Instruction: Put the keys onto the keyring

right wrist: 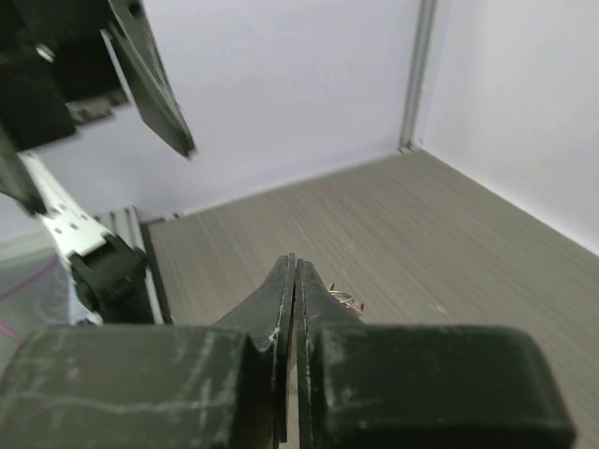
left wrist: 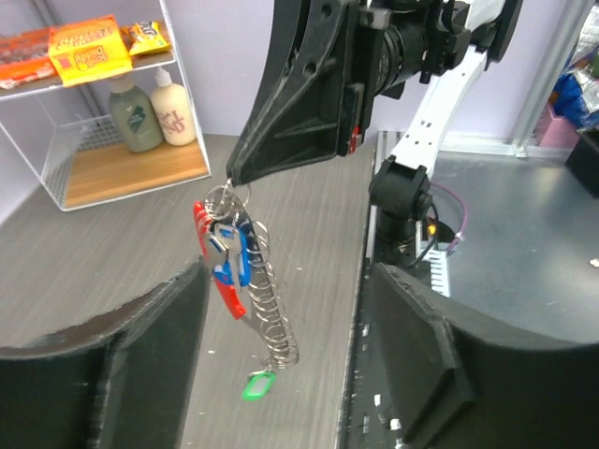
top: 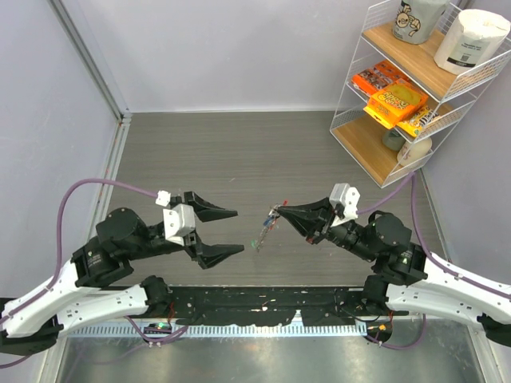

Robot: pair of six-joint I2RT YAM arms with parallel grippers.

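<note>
The keyring (top: pixel 267 227) hangs from the pinched tips of the right gripper (top: pixel 278 212) above the middle of the table (top: pixel 239 152). One of the keys (left wrist: pixel 227 246) lies against its upper part and a small green tag dangles at its bottom end. The left gripper (top: pixel 239 230) sits just to the left of it and faces it, with one spread finger farther back and one nearer, neither touching it. A wire shelf (top: pixel 375 155) stands in the far right corner, with a paper roll (top: pixel 475 40) on its top level, snack packets (top: pixel 395 100) on the level below and two bottles (left wrist: pixel 136 112) on the lowest.
</note>
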